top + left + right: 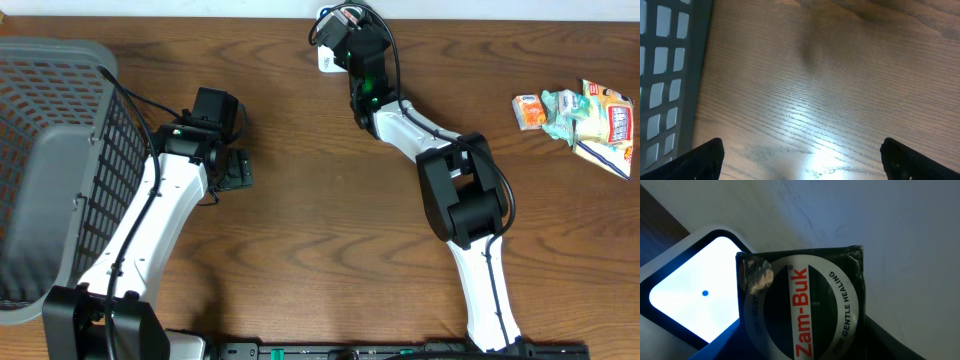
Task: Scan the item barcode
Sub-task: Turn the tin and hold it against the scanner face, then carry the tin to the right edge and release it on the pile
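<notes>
Wooden tabletop [320, 250], far edge: my right gripper [345, 38] clamps the Zam-Buk box [805, 310], scanner window [690, 290] just left of it; left gripper [800, 157] gapes wide, far off.

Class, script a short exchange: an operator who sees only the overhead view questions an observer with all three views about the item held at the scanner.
Operator: What is the right gripper holding?
Observer: A dark pack with Zam-Buk printed in red on a white band.
Operator: Is the scanner on?
Observer: Its window glows white with a small blue dot.
</notes>
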You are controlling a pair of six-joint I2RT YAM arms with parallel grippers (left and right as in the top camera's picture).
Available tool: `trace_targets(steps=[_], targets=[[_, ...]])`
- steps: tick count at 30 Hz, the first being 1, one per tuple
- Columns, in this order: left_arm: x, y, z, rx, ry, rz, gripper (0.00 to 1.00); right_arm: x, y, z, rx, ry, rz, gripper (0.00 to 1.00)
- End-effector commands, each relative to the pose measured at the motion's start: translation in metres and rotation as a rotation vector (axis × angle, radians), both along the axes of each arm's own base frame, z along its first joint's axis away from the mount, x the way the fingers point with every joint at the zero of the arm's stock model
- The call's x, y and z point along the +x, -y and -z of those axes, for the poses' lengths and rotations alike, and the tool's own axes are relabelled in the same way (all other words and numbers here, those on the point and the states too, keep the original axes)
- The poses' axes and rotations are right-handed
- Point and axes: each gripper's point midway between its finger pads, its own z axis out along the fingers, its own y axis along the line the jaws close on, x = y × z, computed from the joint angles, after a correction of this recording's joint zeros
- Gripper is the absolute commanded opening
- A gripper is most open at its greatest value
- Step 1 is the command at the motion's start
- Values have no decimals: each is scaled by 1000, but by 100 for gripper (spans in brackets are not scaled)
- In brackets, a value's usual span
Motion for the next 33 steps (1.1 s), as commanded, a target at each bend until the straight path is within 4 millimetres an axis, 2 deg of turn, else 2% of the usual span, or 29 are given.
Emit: trace_targets(steps=[1,6,14,17,20,23,26,30,33], targets=[[0,-3,-5,5,14,-12,97,-4,-13,-1,-11,5,-23,42],[0,-3,-5,5,14,-12,97,-8,-23,-10,-14,22,-41,41],[0,-3,-5,5,14,-12,98,-10,-24,-5,-26,2,-32,41],[0,-3,-5,5,14,-12,98,-10,-18,-13,-26,13,-2,41],[0,-3,-5,5,14,-12,98,-10,-6,-30,-28,23,40,40],[0,-3,-5,5,14,-12,98,-12,14,-51,-32,1,78,39],[0,-3,-5,5,14,-12,98,-16,46,-71,-10,-45,128,40],[0,-3,-5,5,14,-12,97,-26,109,-91,38,-111,270,38],[0,-3,-5,5,14,-12,98,-37,166,-91,99,-164,422,36]])
